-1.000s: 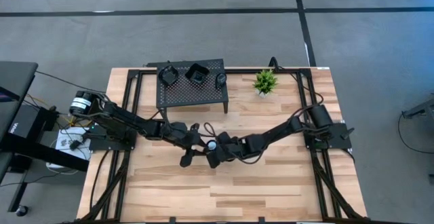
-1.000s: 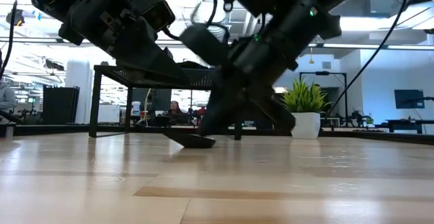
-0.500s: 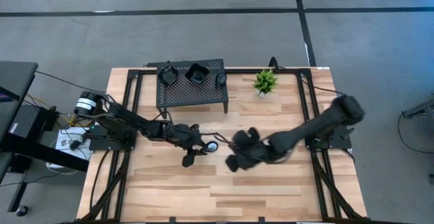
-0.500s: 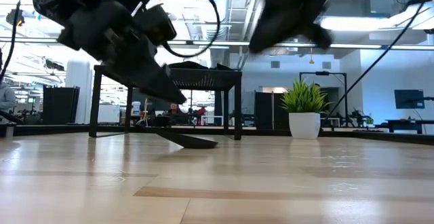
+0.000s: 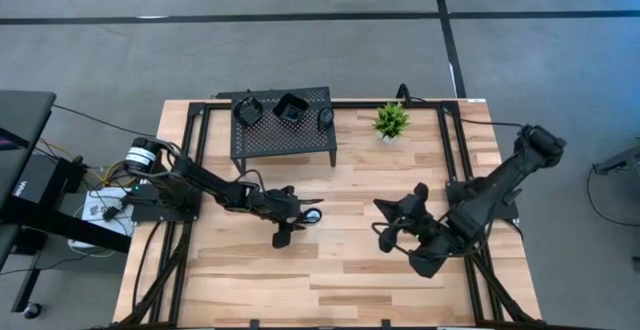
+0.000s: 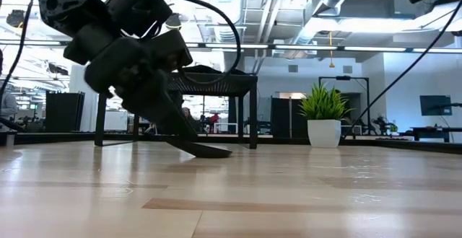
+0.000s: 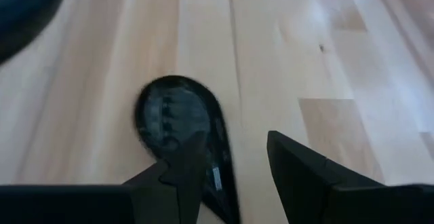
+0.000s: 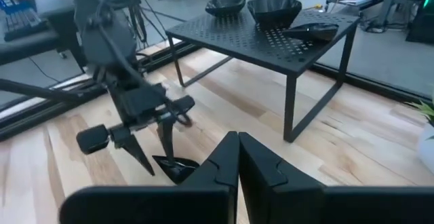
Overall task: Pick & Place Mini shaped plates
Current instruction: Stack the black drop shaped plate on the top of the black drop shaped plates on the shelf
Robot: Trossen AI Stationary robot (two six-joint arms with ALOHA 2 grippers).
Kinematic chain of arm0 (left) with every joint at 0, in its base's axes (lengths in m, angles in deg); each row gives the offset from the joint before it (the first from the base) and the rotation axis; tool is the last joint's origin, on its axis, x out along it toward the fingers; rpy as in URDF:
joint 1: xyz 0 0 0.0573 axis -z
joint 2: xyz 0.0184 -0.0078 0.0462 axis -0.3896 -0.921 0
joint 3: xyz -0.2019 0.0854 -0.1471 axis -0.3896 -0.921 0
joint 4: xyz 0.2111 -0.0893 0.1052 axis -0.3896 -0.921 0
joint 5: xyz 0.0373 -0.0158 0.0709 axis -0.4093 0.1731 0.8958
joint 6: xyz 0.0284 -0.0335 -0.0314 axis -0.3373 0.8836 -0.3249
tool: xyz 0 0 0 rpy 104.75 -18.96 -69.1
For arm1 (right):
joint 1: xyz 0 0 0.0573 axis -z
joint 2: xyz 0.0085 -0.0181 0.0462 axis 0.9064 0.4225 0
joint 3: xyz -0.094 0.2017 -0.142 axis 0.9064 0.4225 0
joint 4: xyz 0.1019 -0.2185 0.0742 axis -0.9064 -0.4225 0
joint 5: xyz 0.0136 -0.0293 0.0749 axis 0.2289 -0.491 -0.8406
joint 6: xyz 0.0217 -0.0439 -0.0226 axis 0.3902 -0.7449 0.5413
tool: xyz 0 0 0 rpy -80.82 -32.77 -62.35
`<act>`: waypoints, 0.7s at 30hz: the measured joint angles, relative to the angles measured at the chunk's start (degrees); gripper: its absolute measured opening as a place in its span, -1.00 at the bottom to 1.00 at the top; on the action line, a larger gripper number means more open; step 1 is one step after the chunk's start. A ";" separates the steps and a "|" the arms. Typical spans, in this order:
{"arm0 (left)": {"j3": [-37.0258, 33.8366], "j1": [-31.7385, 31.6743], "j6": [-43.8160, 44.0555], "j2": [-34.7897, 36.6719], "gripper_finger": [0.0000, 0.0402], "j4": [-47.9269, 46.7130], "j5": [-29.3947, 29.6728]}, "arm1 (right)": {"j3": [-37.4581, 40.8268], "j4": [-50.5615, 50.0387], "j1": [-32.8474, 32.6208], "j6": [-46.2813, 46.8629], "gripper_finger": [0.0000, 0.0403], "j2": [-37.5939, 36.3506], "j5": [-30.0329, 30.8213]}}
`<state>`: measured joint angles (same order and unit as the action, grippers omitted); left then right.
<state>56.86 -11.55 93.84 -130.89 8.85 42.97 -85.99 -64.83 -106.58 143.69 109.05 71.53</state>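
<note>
One teardrop-shaped mini plate [image 7: 173, 119], glossy black, lies on the wood at mid-table [image 5: 309, 215] [image 6: 211, 150]. My left gripper [image 7: 237, 166] [image 5: 296, 226] slants down at it, open. One finger stands over the plate's rim and the other over bare wood on the near side. The plate's narrow end runs in between the fingers. Three more mini plates [image 5: 248, 110] [image 5: 291, 108] [image 5: 326, 117] rest on the black perforated stand [image 5: 283, 135]. My right gripper [image 8: 237, 157] [image 5: 382, 222] hangs raised toward the right, shut on nothing. My left gripper comes at the plate slanting down from the table's left. One fingertip [image 7: 186, 157] covers the rim beside the plate's narrow end [image 7: 220, 176]. I cannot tell whether it touches. The plate rests on the table.
The stand [image 8: 271, 44] is at the far middle, and a small green potted plant [image 5: 391, 120] [image 6: 324, 115] is to its right. Bare wood stretches across the near half of the table [image 5: 330, 280]. Black frame rails [image 5: 190, 150] run along both sides.
My right gripper has left the plate, swinging up and toward the table's right edge while its wrist rolled; it stays shut on nothing. My left gripper has sunk a little toward the plate and tipped further down. The plate has kept its place.
</note>
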 joint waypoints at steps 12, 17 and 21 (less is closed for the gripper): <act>0.02 0.70 0.20 -1.87 -0.43 0.16 2.62 | 0.07 1.09 2.42 -0.21 -0.99 -0.40 -0.22; 0.20 0.37 2.54 -1.78 -0.88 0.17 4.73 | 0.07 1.09 2.41 -0.34 -0.99 -0.40 -0.24; 1.55 0.07 3.36 -1.67 -0.96 0.60 4.81 | 0.07 1.09 2.40 -0.37 -0.99 -0.37 -0.27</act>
<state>58.41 -11.49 97.20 -132.56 9.45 47.78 -85.92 -63.73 -104.18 143.32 108.67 71.26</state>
